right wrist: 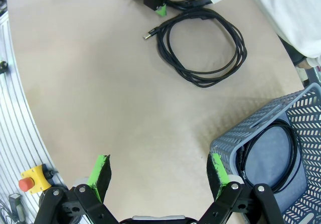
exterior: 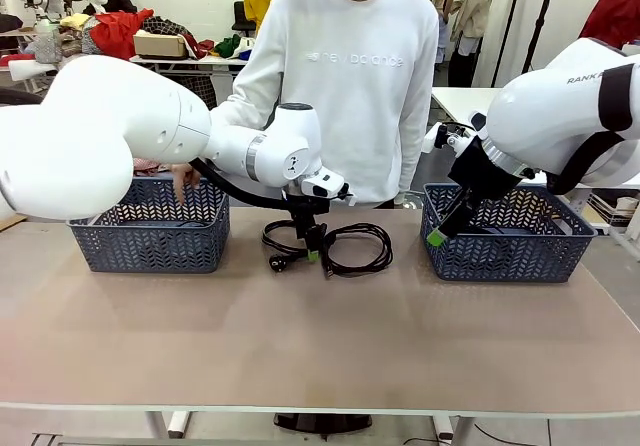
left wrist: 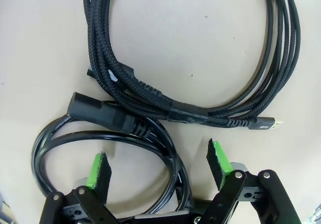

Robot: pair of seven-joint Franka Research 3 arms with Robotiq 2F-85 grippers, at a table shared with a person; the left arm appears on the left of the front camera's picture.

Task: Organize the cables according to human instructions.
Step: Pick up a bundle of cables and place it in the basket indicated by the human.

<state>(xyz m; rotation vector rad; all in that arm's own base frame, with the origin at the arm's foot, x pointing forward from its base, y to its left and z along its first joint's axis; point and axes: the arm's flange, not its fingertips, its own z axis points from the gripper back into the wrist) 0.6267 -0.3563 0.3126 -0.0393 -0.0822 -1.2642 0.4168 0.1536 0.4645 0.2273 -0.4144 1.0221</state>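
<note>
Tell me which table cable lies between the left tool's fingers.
The smooth, chunky-plugged cord: its loop passes inside the open left tool. The braided cable lies beyond the fingertips.

Worktop [exterior: 320, 336]: plain matte beige.
Basket at nine o'clock [exterior: 150, 238] and basket at three o'clock [exterior: 510, 251]: blue-grey, herringbone lattice walls.
Braided cable [left wrist: 188, 115]: black, woven texture. Its plug [left wrist: 263, 125] has a gold tip.
Smooth cable [left wrist: 108, 117]: glossy black.
Left hand [left wrist: 158, 153] and right hand [right wrist: 159, 159]: black with green pads [left wrist: 98, 170].
Left arm [exterior: 100, 136] and right arm [exterior: 560, 106]: white.
Person's sweatshirt [exterior: 350, 96]: white, with faint pale lettering.
Button [right wrist: 26, 184], eight o'clock in the right wrist view: red on yellow.
</note>
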